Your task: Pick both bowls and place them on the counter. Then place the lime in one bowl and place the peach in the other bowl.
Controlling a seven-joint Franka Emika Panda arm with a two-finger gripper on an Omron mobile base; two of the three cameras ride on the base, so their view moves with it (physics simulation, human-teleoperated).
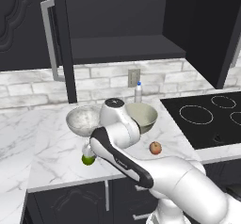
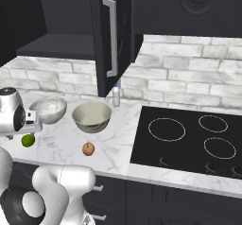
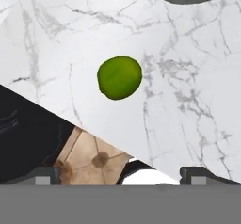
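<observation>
hand view: claw (image 3: 120, 173) spread wide above round glossy lime (image 3: 119, 77) on veined marble counter (image 3: 188, 100).

A white robot arm with dark joints rises from its base low in the picture, bends at a bulky elbow and reaches forward and toward its own left, its forearm marked by a dark band along the side. The wrist turns the gripper (image 3: 120, 173) downward, so the hand looks almost straight down. Its two small dark fingers (image 3: 203, 174) stand spread as wide apart as they go, one at each side of the hand view's lower edge, with nothing held between them and nothing touching them.
</observation>
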